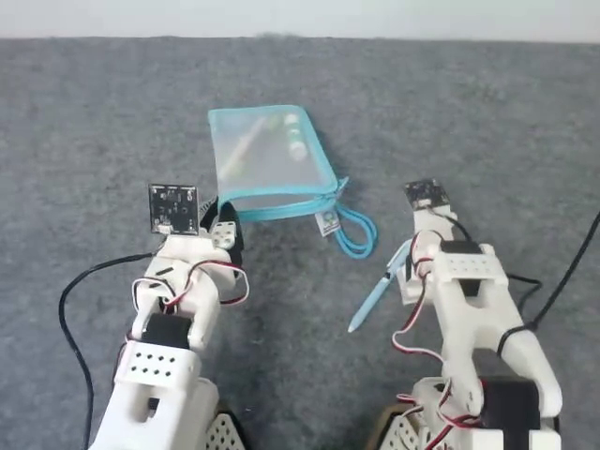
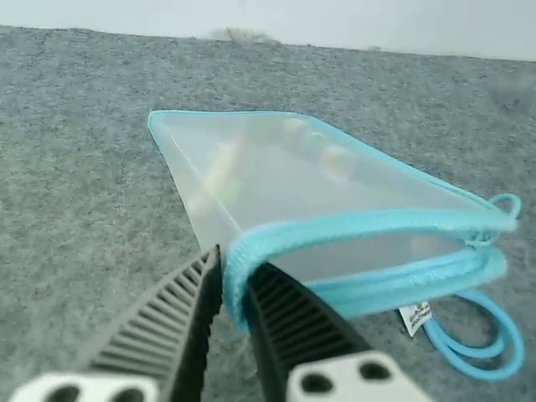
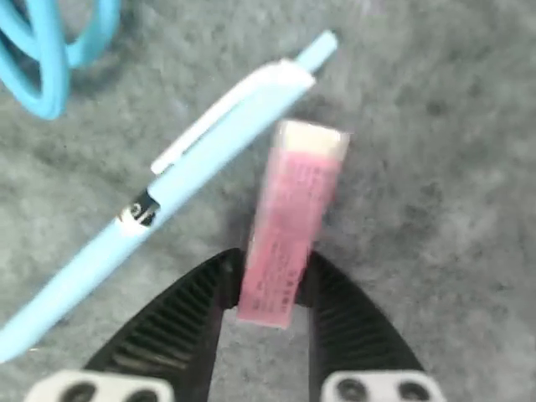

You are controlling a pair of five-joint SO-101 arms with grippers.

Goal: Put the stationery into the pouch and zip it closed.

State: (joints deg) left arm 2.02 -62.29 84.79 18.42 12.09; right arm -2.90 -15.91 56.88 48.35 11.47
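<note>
On the grey worktop [image 1: 94, 112], seen from the high view, the clear pouch [image 1: 272, 155] with its light-blue trim lies at the middle, some pale items showing dimly through its wall. The left gripper [image 1: 225, 223] sits at the pouch's near corner on the left arm's side. A blue cord loop [image 1: 354, 234] and a small tag [image 1: 326, 223] trail from the pouch's opposite near corner. A light-blue pen [image 1: 380, 291] lies slantwise just beyond that cord, away from the pouch, with the right gripper [image 1: 414, 267] directly beside it. From the left wrist view, the left gripper [image 2: 233, 272] is pinched together on the pouch's [image 2: 318, 180] blue zip edge at its corner, holding that lip up from the lower one so the mouth stands parted. The cord loop [image 2: 477, 339] and tag [image 2: 414, 316] lie at the far end of the mouth. What is inside is too blurred to name. From the right wrist view, the right gripper [image 3: 270, 276] is closing on a pink eraser [image 3: 293, 209], one finger at each long side. The pen [image 3: 184, 188] lies beside the eraser on the side nearer the pouch's cord loop [image 3: 46, 59], its clip end close to the eraser's white tip. Whether the eraser is clear of the worktop cannot be told.
</note>
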